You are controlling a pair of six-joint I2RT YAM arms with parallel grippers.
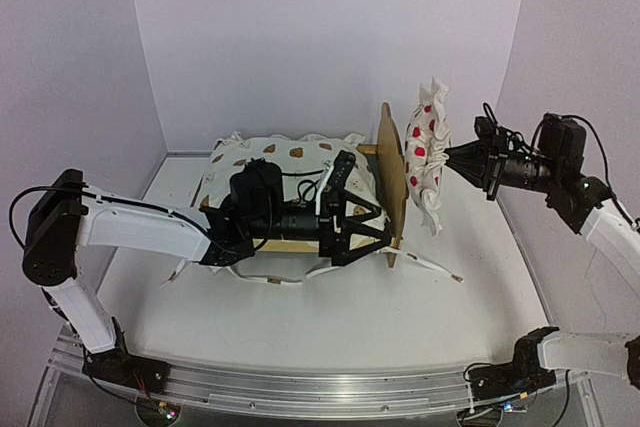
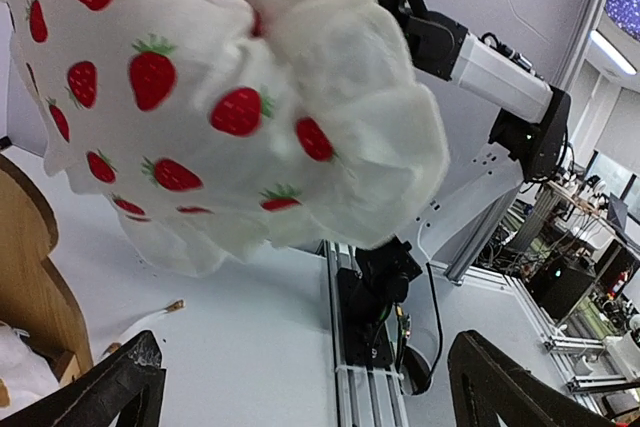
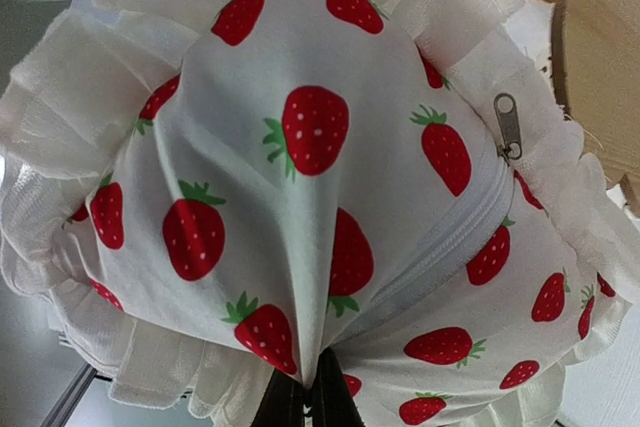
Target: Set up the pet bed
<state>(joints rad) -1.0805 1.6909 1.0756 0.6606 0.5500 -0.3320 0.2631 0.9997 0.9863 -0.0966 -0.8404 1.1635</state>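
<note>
Bed (image 1: 290, 245) sits mid-table, headboard (image 1: 392, 177) right. I hold the left gripper (image 1: 362, 209) over it, jaws wide, empty. The right gripper (image 1: 452, 159) pinches the pillow (image 1: 425, 152) aloft beside the headboard, ready for placing.

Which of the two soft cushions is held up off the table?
The strawberry-print pillow, pinched by the right gripper; the cream brown-spotted cushion lies on the pet bed.

Ruffled strawberry-print pillow (image 1: 428, 147) up off the white table (image 1: 350, 322), cream brown-spotted cushion (image 1: 290, 152) with ties to its left.
</note>
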